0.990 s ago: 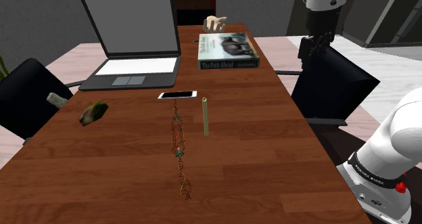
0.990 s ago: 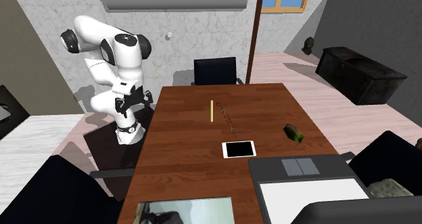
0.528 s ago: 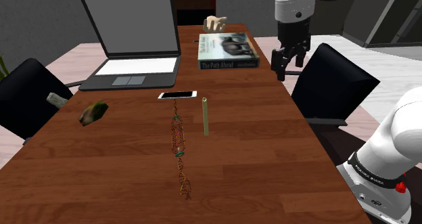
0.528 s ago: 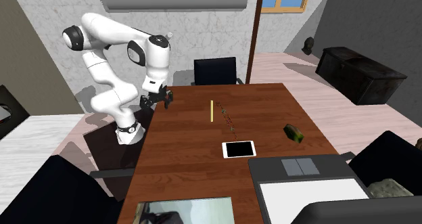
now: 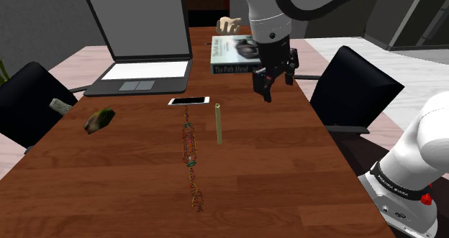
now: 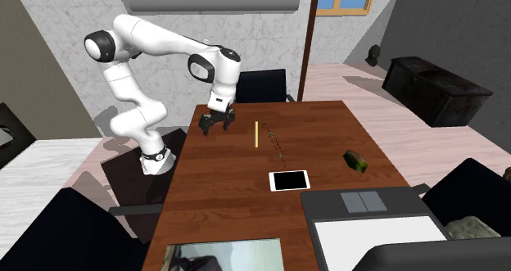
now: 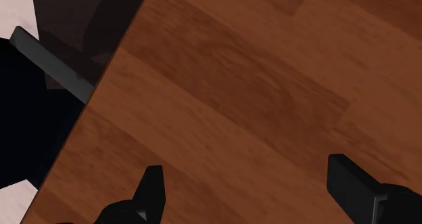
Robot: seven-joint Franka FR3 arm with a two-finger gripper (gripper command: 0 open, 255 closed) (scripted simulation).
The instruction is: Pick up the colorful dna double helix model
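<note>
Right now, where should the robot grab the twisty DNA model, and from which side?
Probably its wider middle part, from straight above. The DNA model lies flat on the table, long and thin, so the open gripper should close across its narrow width, clear of the stick beside it.

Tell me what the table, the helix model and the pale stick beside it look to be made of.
Table: wood, reddish-brown with grain streaks and plank seams, smooth low sheen.
Helix model: thin strands in red, green and orange; probably plastic or wire, too fine to tell.
Pale stick: plain, matte yellowish-tan; might be wood or plastic, the look leaves it open.
</note>
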